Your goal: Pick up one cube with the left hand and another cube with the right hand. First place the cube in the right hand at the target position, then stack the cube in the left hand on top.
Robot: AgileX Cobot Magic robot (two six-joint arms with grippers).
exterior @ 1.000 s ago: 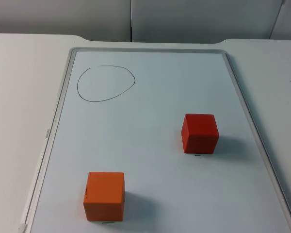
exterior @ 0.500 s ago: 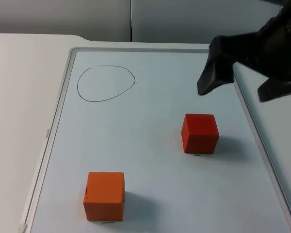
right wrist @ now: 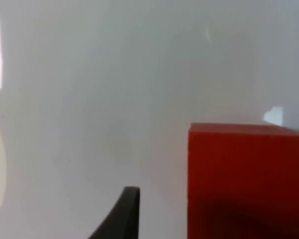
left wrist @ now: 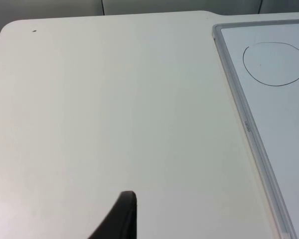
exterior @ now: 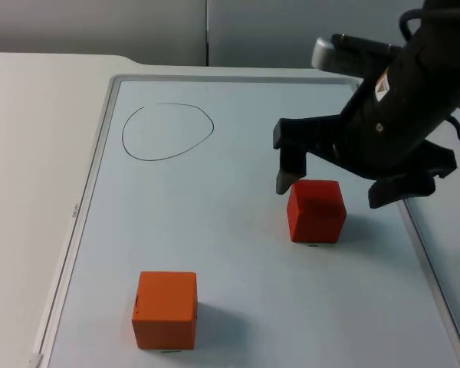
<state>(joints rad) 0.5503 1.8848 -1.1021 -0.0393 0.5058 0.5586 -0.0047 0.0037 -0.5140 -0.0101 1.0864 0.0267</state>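
Over the red cube (exterior: 316,210) hangs the right gripper (exterior: 333,190), fingers spread wide apart

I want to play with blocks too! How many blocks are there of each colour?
Red foam cube, beside the right gripper on the whiteboard: 1
Orange foam cube, at the whiteboard's near edge: 1
Total: 2 cubes

Black right arm (exterior: 391,130), silver-grey cylindrical joint, small orange-and-white label, tapered black fingers (exterior: 285,178).
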